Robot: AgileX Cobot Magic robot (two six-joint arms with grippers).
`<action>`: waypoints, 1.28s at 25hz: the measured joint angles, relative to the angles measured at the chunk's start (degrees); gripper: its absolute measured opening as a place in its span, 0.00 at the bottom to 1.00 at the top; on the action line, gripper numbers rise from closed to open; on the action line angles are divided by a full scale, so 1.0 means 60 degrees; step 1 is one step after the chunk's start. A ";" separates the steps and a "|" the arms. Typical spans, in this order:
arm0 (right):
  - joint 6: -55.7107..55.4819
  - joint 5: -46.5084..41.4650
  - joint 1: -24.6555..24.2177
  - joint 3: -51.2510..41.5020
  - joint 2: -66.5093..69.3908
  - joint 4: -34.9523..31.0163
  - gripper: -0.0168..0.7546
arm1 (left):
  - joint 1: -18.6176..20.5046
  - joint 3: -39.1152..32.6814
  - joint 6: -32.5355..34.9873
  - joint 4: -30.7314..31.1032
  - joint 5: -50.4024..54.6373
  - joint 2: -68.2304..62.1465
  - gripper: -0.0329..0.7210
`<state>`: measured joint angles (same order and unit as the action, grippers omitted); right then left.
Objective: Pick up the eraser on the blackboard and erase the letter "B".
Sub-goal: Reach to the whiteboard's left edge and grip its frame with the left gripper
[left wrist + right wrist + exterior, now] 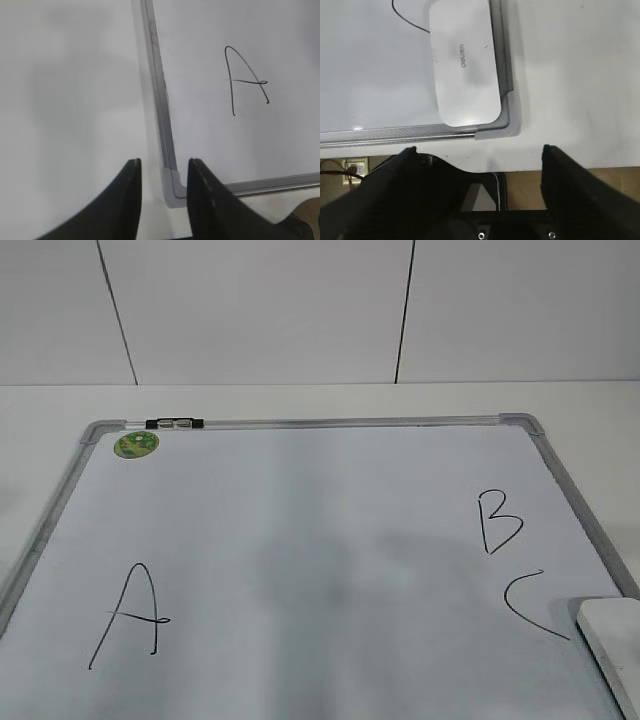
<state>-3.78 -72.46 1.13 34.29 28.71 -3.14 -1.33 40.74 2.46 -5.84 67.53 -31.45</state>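
The eraser [465, 62] lies flat on the board [300, 530], in its near right corner, with its long side along the right frame and its lettered white top up. My right gripper [480, 155] hovers just off this corner, over the table [570, 75], with its jaws spread wide and nothing between them; the eraser is in front of it, not touched. The B [498, 520] stands near the right edge of the board, beyond the C [532, 605], which is just beside the eraser. The A [245, 80] is on the left part. My left gripper [162, 170] hangs over the near left corner, jaws a little apart, empty.
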 joint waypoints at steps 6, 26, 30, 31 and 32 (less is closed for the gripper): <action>-0.0044 0.0084 0.0000 0.0000 0.1458 -0.0580 0.78 | 0.0000 0.0929 -0.0071 -0.0018 0.0047 -0.2857 0.36; -0.0081 0.0251 0.0000 0.0021 0.3378 -0.0933 0.78 | 0.0000 0.3568 -0.0071 -0.0053 -0.1512 -0.9324 0.36; -0.0081 0.0257 0.0000 0.0025 0.3378 -0.0933 0.78 | 0.0000 0.4080 -0.0071 -0.0053 -0.1736 -1.0337 0.36; -0.0081 0.0274 0.0000 0.0025 0.3378 -0.0933 0.78 | 0.0000 0.4191 -0.0071 -0.0053 -0.1805 -1.0527 0.36; -0.0081 0.0278 0.0000 0.0025 0.3378 -0.0933 0.78 | 0.0000 0.4292 -0.0071 -0.0053 -0.1846 -1.0777 0.36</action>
<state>-4.26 -70.79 1.13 34.44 48.97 -8.74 -1.33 66.50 2.03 -6.16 56.45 -96.11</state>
